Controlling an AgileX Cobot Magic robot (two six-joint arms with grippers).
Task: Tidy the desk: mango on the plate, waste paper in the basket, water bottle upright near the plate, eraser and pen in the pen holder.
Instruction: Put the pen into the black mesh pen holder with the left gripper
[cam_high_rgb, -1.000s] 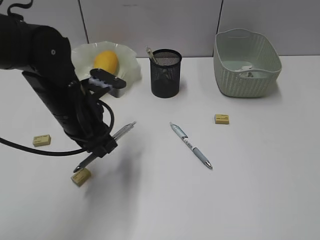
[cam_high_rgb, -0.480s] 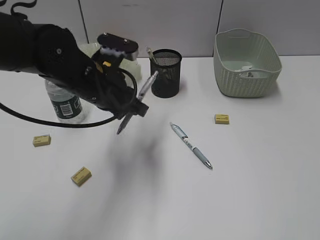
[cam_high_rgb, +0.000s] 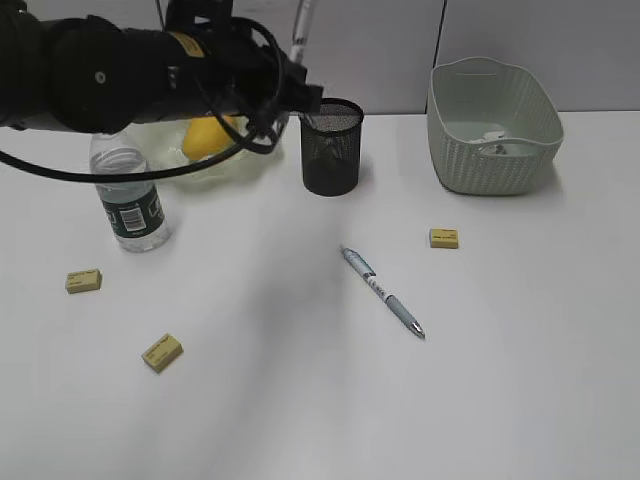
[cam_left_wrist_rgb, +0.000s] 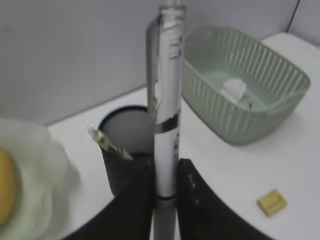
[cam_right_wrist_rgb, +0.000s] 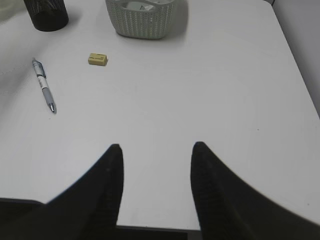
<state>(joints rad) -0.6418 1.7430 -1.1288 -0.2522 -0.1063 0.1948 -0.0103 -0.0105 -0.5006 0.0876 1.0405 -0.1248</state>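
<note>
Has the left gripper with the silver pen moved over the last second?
Yes. The left gripper carried the silver pen up and to the right, from low near the yellow erasers to just left of the black wire-mesh pen holder.

Left gripper (cam_left_wrist_rgb: 164, 192): fingers (cam_left_wrist_rgb: 192, 192) clamp silver pen (cam_left_wrist_rgb: 165, 100) upright.
Pen holder (cam_left_wrist_rgb: 125, 155): beneath, another pen (cam_left_wrist_rgb: 107, 144) inside.
Basket (cam_left_wrist_rgb: 240, 85): waste paper (cam_left_wrist_rgb: 234, 90) inside.

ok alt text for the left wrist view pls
The left claw grips a silver pen upright above a black mesh holder that already holds another pen. A green basket with crumpled paper sits behind.
</note>
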